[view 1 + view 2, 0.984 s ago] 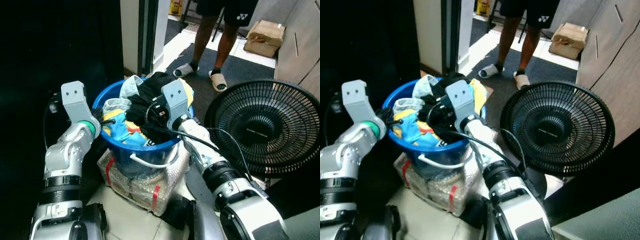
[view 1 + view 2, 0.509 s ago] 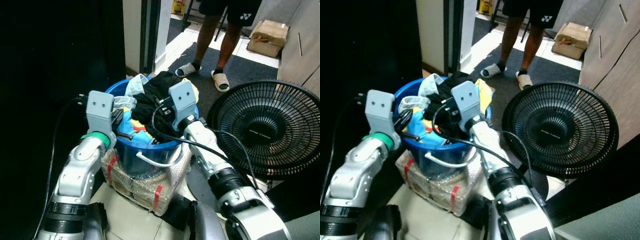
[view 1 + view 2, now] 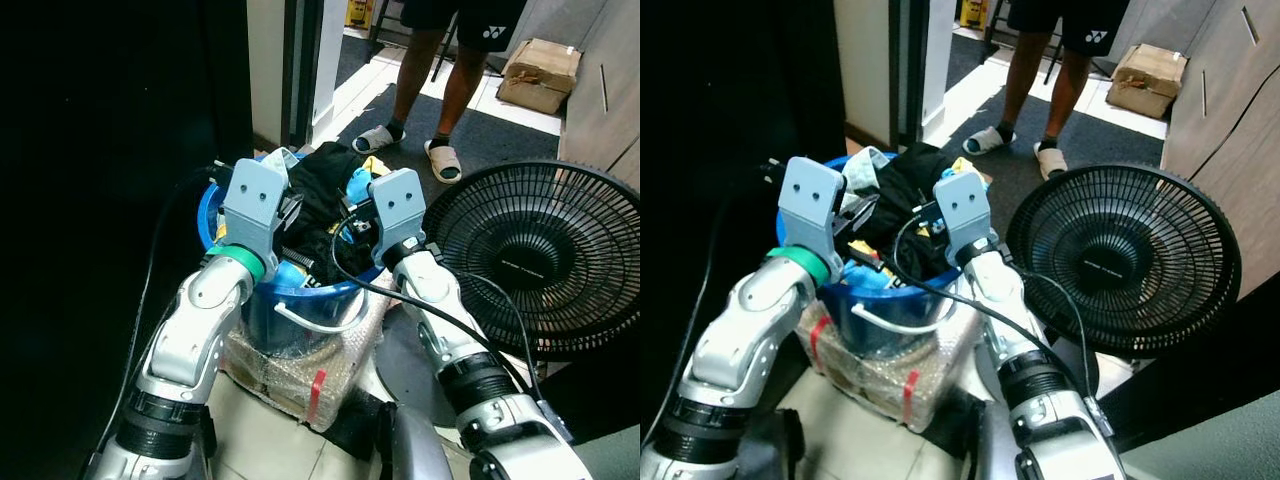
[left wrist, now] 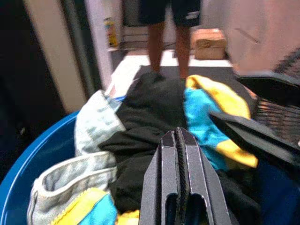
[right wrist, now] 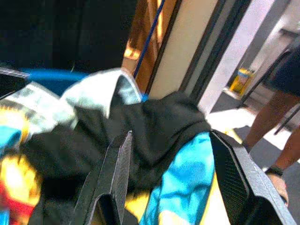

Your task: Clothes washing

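Note:
A blue basin [image 3: 300, 293] heaped with clothes stands on a bubble-wrapped bundle in front of me. A black garment [image 3: 322, 185] lies on top, with a pale grey-blue piece [image 4: 96, 124] and a cyan-and-yellow piece [image 4: 206, 105] beside it. My left gripper [image 4: 177, 133] hovers over the black garment from the basin's left side, fingers pressed shut with nothing between them. My right gripper [image 5: 171, 137] hangs over the pile from the right side, open, with the black garment and cyan cloth between and beyond its fingers [image 5: 117, 168].
A large black fan [image 3: 540, 260] lies tilted just right of the basin. A person [image 3: 450, 60] in sandals stands on the dark mat beyond, near a cardboard box [image 3: 540, 75]. A dark doorway lies to the left. The bubble-wrapped bundle [image 3: 290, 375] rests on pale tiles.
My left arm has swung right from the basin's left rim to over the clothes. The right gripper has shifted slightly right. The camera has moved a little too.

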Motion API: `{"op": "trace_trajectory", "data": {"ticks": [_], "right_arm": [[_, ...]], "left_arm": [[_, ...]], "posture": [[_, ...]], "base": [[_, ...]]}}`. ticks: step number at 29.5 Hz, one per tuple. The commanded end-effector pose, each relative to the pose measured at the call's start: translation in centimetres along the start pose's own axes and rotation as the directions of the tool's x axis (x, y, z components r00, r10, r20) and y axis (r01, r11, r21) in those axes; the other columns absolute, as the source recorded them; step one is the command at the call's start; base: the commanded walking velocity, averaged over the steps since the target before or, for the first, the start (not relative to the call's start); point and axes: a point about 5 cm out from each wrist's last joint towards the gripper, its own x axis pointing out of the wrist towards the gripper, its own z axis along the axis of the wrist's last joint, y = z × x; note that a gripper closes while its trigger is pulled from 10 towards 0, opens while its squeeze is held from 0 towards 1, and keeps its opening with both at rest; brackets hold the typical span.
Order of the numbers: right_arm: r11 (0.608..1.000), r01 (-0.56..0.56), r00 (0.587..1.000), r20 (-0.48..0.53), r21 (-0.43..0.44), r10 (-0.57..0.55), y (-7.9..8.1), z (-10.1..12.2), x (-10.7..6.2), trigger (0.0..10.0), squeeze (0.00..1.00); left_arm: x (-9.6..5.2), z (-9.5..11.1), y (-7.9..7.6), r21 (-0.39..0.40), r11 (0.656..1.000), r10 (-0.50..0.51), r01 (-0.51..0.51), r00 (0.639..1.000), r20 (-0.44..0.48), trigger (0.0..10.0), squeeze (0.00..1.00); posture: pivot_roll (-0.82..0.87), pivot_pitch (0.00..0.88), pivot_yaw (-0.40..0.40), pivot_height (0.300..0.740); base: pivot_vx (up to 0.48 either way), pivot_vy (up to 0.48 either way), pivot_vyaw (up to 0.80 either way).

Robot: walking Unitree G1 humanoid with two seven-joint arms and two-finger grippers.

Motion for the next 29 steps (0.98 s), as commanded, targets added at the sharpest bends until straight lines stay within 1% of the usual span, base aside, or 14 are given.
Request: {"op": "trace_trajectory", "data": {"ticks": [1, 5, 7, 9, 12, 17, 19, 21, 22, 24, 25, 27, 28, 29], "right_arm": [[0.999, -0.032, 0.996, -0.083, -0.005, 0.031, 0.3, -1.4, -0.6, 10.0, 0.00], [0.998, -0.061, 0.987, -0.149, 0.001, 0.060, 0.6, -2.0, -0.2, 10.0, 0.00], [0.993, -0.113, 0.977, -0.180, 0.028, 0.116, 1.5, -2.2, 0.4, 10.0, 0.00], [0.986, -0.152, 0.973, -0.168, 0.066, 0.161, 2.4, -1.7, 1.0, 10.0, 0.00], [0.982, -0.162, 0.975, -0.140, 0.102, 0.175, 3.0, -0.9, 1.7, 10.0, 0.00], [0.982, -0.146, 0.983, -0.096, 0.117, 0.158, 3.1, 0.6, 3.0, 10.0, 0.00], [0.982, -0.146, 0.983, -0.096, 0.117, 0.158, 3.1, 0.6, 3.0, 10.0, 0.00], [0.984, -0.144, 0.983, -0.100, 0.103, 0.154, 3.0, 1.1, 3.5, 10.0, 0.00], [0.981, -0.173, 0.974, -0.137, 0.084, 0.183, 3.4, 1.0, 4.0, 10.0, 0.00], [0.981, -0.173, 0.974, -0.137, 0.084, 0.183, 3.4, 1.0, 4.0, 10.0, 0.00], [0.977, -0.202, 0.960, -0.181, 0.073, 0.212, 3.7, 0.7, 4.2, 10.0, 0.00], [0.977, -0.202, 0.960, -0.181, 0.073, 0.212, 3.7, 0.7, 4.2, 10.0, 0.00], [0.955, -0.295, 0.901, -0.321, 0.043, 0.293, 4.1, -1.6, 3.2, 10.0, 0.00], [0.955, -0.295, 0.901, -0.321, 0.043, 0.293, 4.1, -1.6, 3.2, 10.0, 0.00]], "left_arm": [[0.2, -0.9, -0.5, 0.008, 1.000, -0.016, 0.016, 0.999, -0.045, 10.0, 0.00], [0.5, -1.3, -0.9, -0.014, 1.000, -0.013, 0.012, 0.998, -0.066, 10.0, 0.00], [0.8, -1.3, -1.2, -0.021, 1.000, -0.008, 0.006, 0.997, -0.072, 10.0, 0.00], [0.8, -1.2, -1.4, -0.018, 1.000, -0.006, 0.004, 0.997, -0.074, 10.0, 0.00], [0.9, -1.1, -1.3, -0.018, 1.000, -0.001, 0.000, 0.997, -0.073, 10.0, 0.00], [0.9, -0.9, -1.1, -0.023, 1.000, 0.010, -0.012, 0.998, -0.068, 10.0, 0.00], [0.9, -0.9, -1.1, -0.023, 1.000, 0.010, -0.012, 0.998, -0.068, 10.0, 0.00], [0.9, -1.0, -0.9, -0.024, 1.000, 0.015, -0.017, 0.997, -0.070, 10.0, 0.00], [0.9, -1.2, -0.8, -0.024, 0.999, 0.022, -0.023, 0.997, -0.073, 10.0, 0.00], [0.9, -1.2, -0.8, -0.024, 0.999, 0.022, -0.023, 0.997, -0.073, 10.0, 0.00], [0.8, -1.3, -0.8, -0.023, 0.999, 0.027, -0.028, 0.997, -0.075, 10.0, 0.00], [0.8, -1.3, -0.8, -0.023, 0.999, 0.027, -0.028, 0.997, -0.075, 10.0, 0.00], [0.5, -1.4, -0.7, -0.023, 0.999, 0.046, -0.048, 0.996, -0.080, 10.0, 0.00], [0.5, -1.4, -0.7, -0.023, 0.999, 0.046, -0.048, 0.996, -0.080, 10.0, 0.00]], "posture": [[0.15, 0.088, -0.023, 0.480], [0.15, 0.089, -0.023, 0.480], [0.15, 0.089, -0.024, 0.480], [0.16, 0.089, -0.025, 0.480], [0.16, 0.090, -0.028, 0.480], [0.17, 0.092, -0.030, 0.480], [0.17, 0.092, -0.030, 0.480], [0.17, 0.095, -0.035, 0.480], [0.17, 0.096, -0.039, 0.480], [0.17, 0.096, -0.039, 0.480], [0.18, 0.097, -0.044, 0.480], [0.18, 0.097, -0.044, 0.480], [0.20, 0.104, -0.074, 0.480], [0.20, 0.104, -0.074, 0.480]], "base": [[0.000, 0.000, 0.00], [0.000, 0.000, 0.00], [0.000, 0.000, 0.00], [0.000, 0.000, 0.00], [0.000, 0.000, 0.00], [0.000, 0.000, 0.00], [0.000, 0.000, 0.00], [0.000, 0.000, 0.00], [0.000, 0.000, 0.00], [0.000, 0.000, 0.00], [0.000, 0.000, 0.00], [0.000, 0.000, 0.00], [0.000, 0.000, 0.00], [0.000, 0.000, 0.00]]}}
